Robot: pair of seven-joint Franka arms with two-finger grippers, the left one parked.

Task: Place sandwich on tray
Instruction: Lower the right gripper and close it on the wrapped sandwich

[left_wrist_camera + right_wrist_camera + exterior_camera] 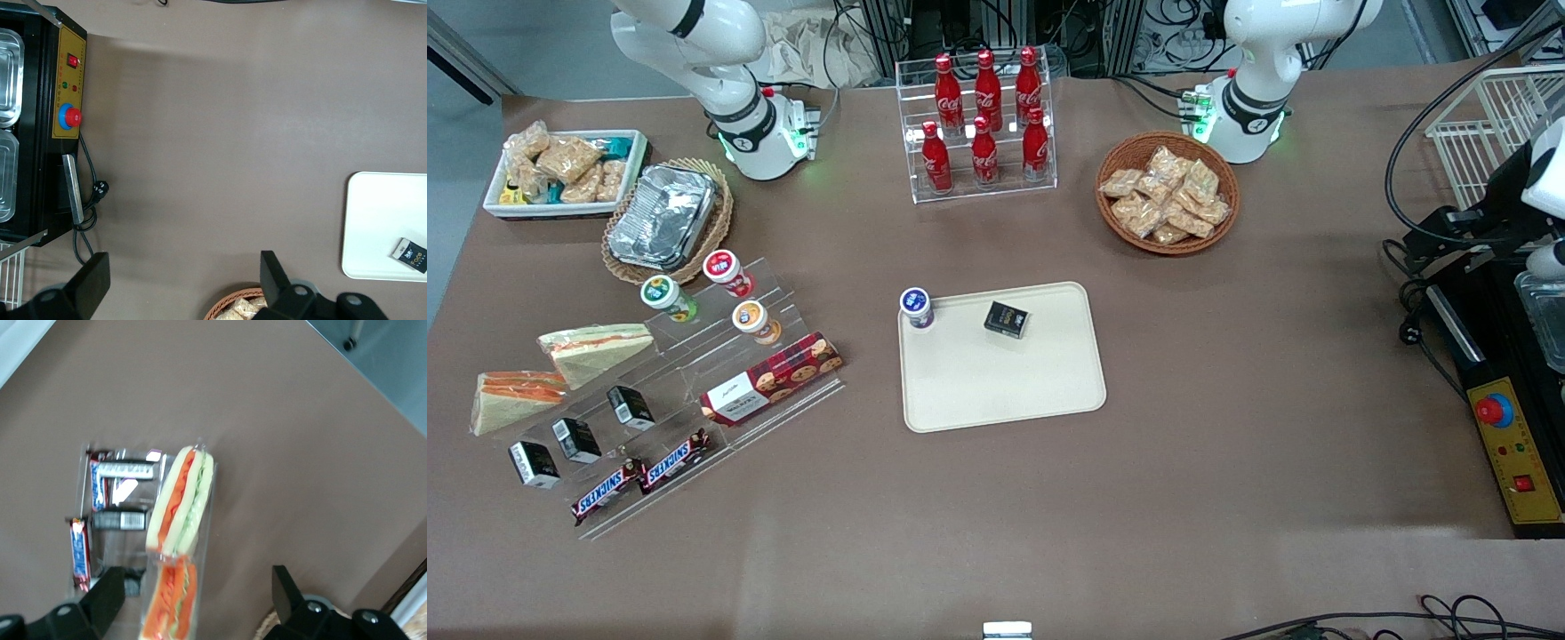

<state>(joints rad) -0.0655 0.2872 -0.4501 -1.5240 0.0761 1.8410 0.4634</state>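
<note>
Okay, starting at the working arm's end of the table. The sandwich (516, 400) is a triangular white-bread wedge in clear wrap, with bold orange-red filling stripes; the wrist view (180, 503) also shows a green stripe. It lies well apart from the tray (1005, 382), on the edge of the clear stepped stand (694, 391).

Sandwich wedges: two. The second wedge (596, 351) has a paler, thinner orange stripe and lies just beside the first, farther from the front camera.

The right arm's gripper (195, 577) hangs above the two wedges. Its fingers (110, 597) are spread wide with nothing between them, and it touches neither wedge.

Also on the stand:
- small black boxes (575, 438): three
- Snickers bars (640, 476): two, on the step nearest the camera
- red cookie box (772, 378): one
- lidded cups (727, 271): three

A white bin of snacks (565, 169) and a foil tray (663, 216) in a wicker mat sit farther from the camera than the stand.

Mid-table there is one cream tray, flat, with rounded corners. On it are one blue-lidded cup (916, 307) at a corner and one black box (1007, 318). The clear rack (978, 124) farther from the camera holds six cola bottles.

Toward the parked arm's end is one wicker basket (1167, 191) of snack packs.
</note>
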